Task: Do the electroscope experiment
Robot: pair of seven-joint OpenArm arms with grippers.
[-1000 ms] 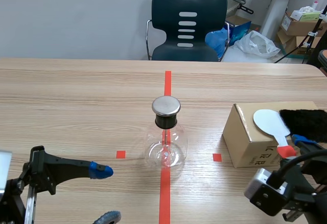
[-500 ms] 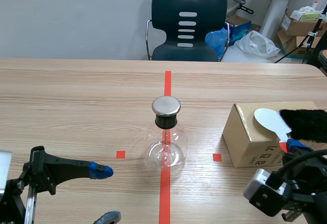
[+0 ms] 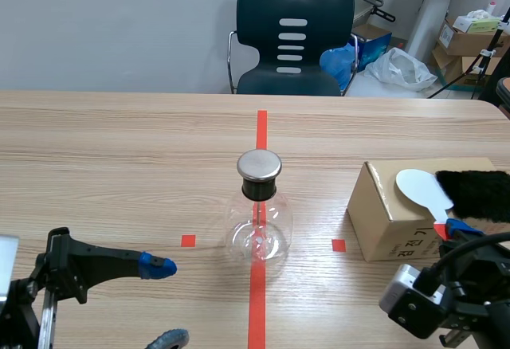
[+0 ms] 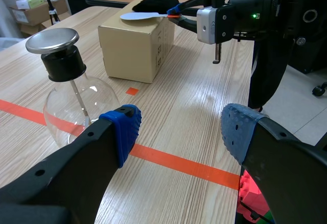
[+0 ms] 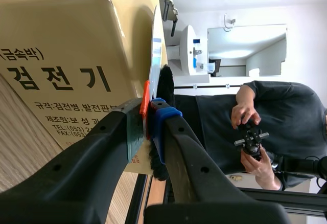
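Red paddle handle (image 5: pixel 145 97) — overhanging the cardboard box's (image 3: pixel 382 221) near edge, likely for reach — sits pinched in your right gripper (image 5: pixel 149 112). Left gripper (image 4: pixel 179 132) gapes empty.

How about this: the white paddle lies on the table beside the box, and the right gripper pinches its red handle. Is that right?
Not quite. The white paddle lies on top of the cardboard box, not on the table beside it, as the scene view shows. The right gripper does pinch its red handle.
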